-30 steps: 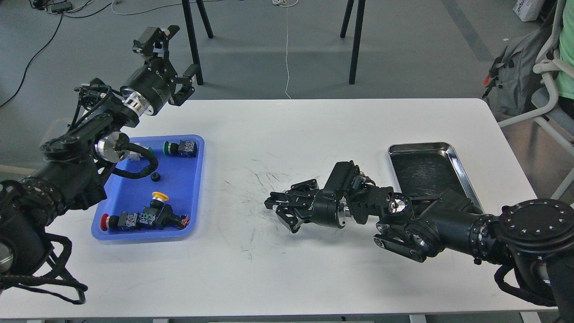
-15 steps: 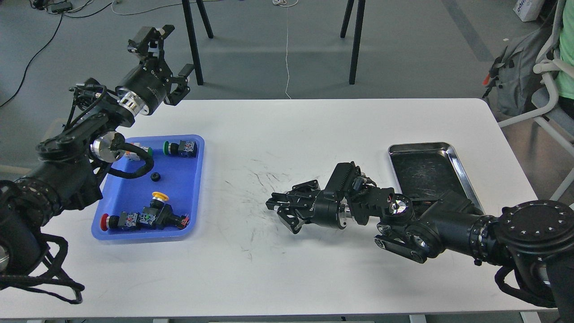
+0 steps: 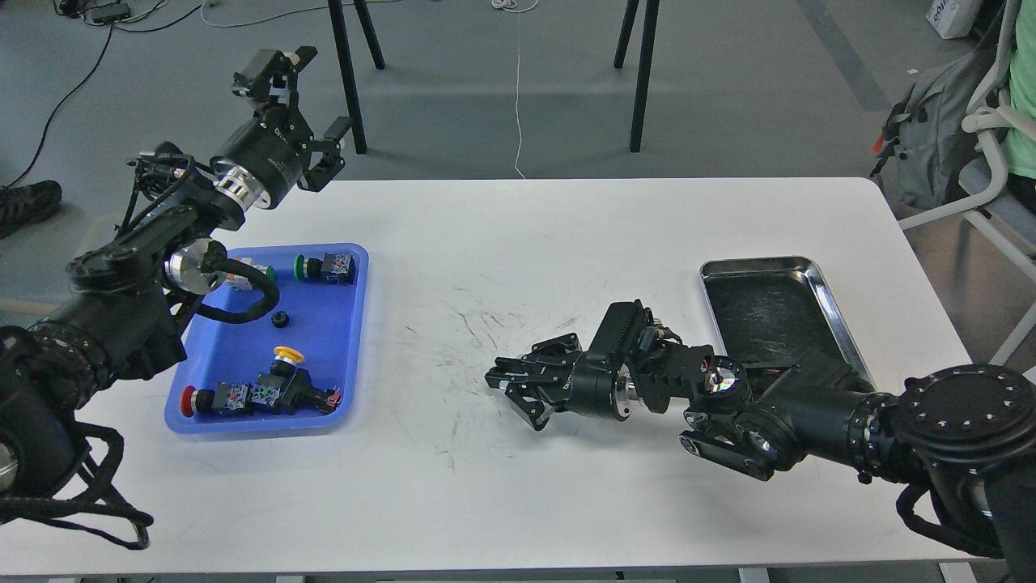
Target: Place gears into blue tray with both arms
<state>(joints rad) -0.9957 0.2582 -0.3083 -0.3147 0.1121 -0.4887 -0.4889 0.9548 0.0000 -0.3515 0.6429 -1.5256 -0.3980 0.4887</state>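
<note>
With one gear (image 3: 280, 319) already lying in the blue tray (image 3: 350, 356), second gear nowhere visible (possibly hidden). Left gripper (image 3: 301, 101) raised beyond the tray, fingers spread; right gripper (image 3: 511, 389) low over the worktop (image 3: 518, 486), fingers parted, apparently empty. Best: locate gear, then close gently.

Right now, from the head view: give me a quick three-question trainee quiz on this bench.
1. True or false: a gear lies inside the blue tray.
2. What sits in the steel tray? A) switches B) a gear C) no loose part that shows, though the right arm hides its near end.
3. Fill in: the left hand is raised above the table's far ____ corner.

Key
1. True; one small black gear, among the push-button switches.
2. C
3. Left. The right hand is low over the scuffed middle of the white table; whether it holds anything cannot be told.
</note>
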